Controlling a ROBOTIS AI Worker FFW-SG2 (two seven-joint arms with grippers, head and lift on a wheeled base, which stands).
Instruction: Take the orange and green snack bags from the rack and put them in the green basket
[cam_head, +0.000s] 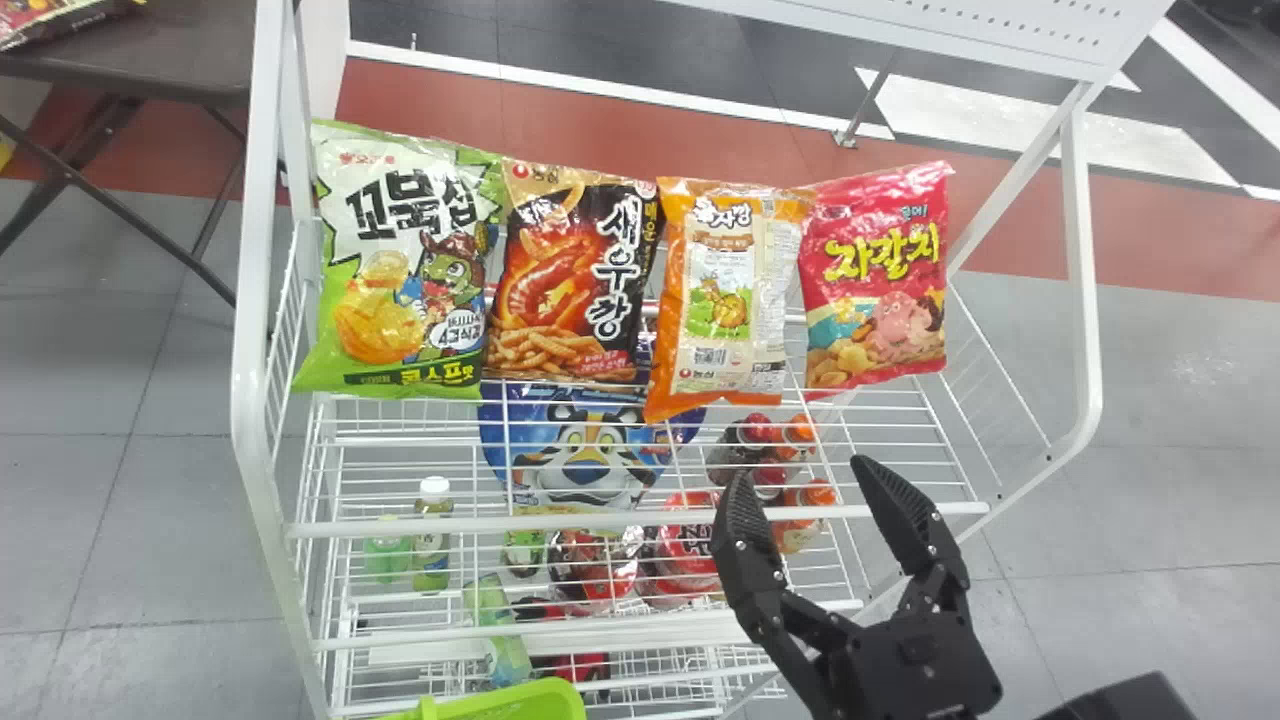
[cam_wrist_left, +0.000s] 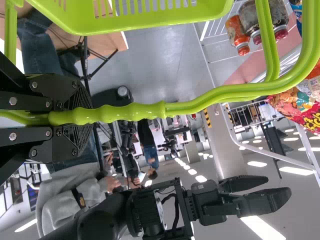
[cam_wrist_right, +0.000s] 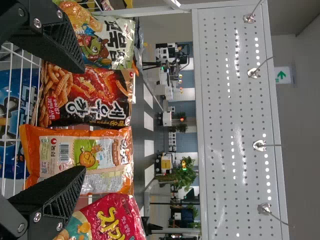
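On the rack (cam_head: 640, 524), the green bag (cam_head: 400, 270) stands far left; near left, my left gripper (cam_wrist_left: 82, 118) clasps the green basket (cam_head: 520, 697) by its handle (cam_wrist_left: 190, 107). The orange bag (cam_head: 730, 290) stands right of centre, beyond my spread, empty right gripper (cam_head: 800, 470). Both await loading.

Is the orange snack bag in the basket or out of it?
Out: the orange bag stands on the rack, between the black bag and the red bag.

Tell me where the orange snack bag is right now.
In the head view, the orange snack bag stands on the rack's top shelf, right of centre, between the black bag and the red bag.
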